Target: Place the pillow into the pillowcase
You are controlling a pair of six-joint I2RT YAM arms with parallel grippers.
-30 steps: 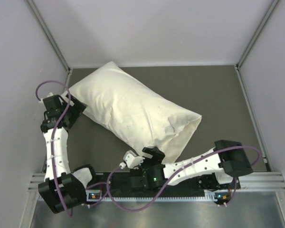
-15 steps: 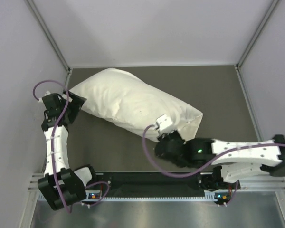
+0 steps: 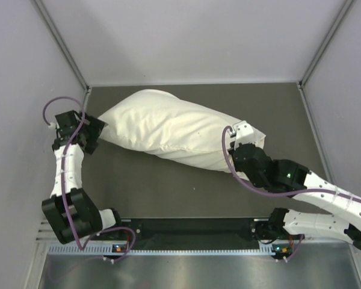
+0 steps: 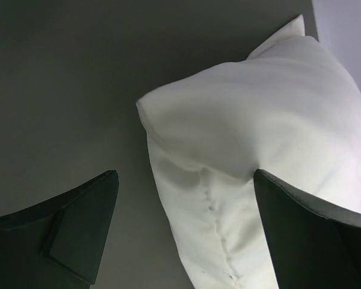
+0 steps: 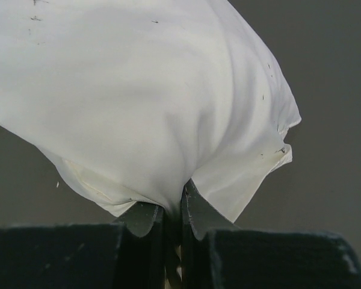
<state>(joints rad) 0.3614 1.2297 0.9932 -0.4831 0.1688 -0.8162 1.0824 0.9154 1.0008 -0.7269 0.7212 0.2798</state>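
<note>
The cream pillowcase [image 3: 168, 129] lies plump and stuffed across the dark table, from far left to middle right. No bright white pillow shows; it is hidden, or inside the case. My left gripper [image 3: 97, 133] stands open at the case's left end. In the left wrist view its fingers [image 4: 78, 223] straddle a seamed corner of the pillowcase [image 4: 259, 120] without closing on it. My right gripper [image 3: 240, 141] is at the case's right end. In the right wrist view it [image 5: 173, 201] is shut on a bunched fold of the pillowcase [image 5: 150, 90].
Grey walls with metal corner posts [image 3: 66, 54] close in the table on three sides. The dark mat [image 3: 271, 108] shows behind and in front of the case. The metal base rail [image 3: 186, 226] runs along the near edge.
My right arm swung from the case's near edge up to the case's right end and shut on the fabric. The case turned, its right end moving farther back. The left gripper stayed open at the left corner.
</note>
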